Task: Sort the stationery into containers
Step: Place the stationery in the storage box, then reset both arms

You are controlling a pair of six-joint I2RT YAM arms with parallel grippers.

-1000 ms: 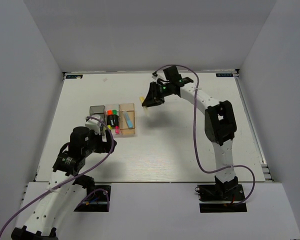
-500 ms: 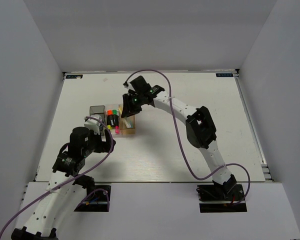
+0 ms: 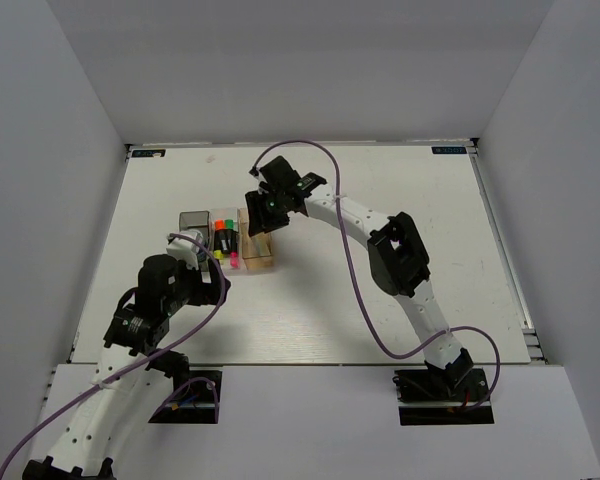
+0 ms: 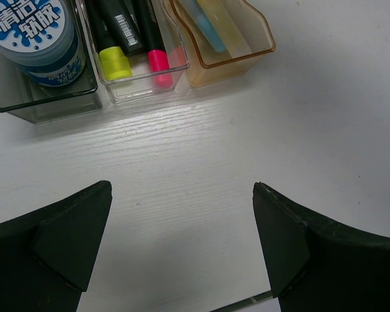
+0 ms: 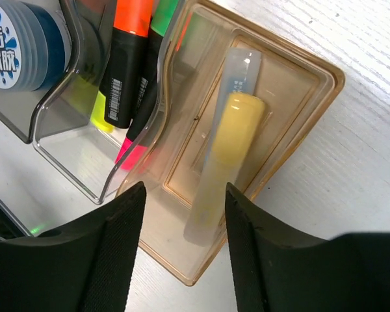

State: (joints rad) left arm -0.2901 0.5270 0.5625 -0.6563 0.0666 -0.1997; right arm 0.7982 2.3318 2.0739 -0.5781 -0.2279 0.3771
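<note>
Three small boxes stand in a row: dark grey (image 3: 192, 221), clear (image 3: 223, 238) and amber (image 3: 259, 251). My right gripper (image 3: 264, 214) hovers open just above the amber box (image 5: 312, 110). A pale yellow highlighter (image 5: 227, 156) lies loose in it on top of a light blue one (image 5: 242, 70), between my spread fingers without touching them. The clear box (image 5: 71, 169) holds black highlighters with orange (image 5: 133, 19), yellow (image 4: 115, 63) and pink (image 4: 158, 60) ends. The blue-white jar (image 4: 32, 32) sits in the dark grey box. My left gripper (image 4: 182, 188) is open and empty over bare table, just in front of the boxes.
The white table (image 3: 380, 290) has grey walls at the back and both sides. The right arm (image 3: 400, 250) arches from its base across the middle toward the boxes. The left arm (image 3: 150, 310) sits close in front of the boxes.
My right gripper swung left from the middle of the table to the amber box, carrying the pale yellow highlighter, and has let it go into the box. The left arm has barely moved.
</note>
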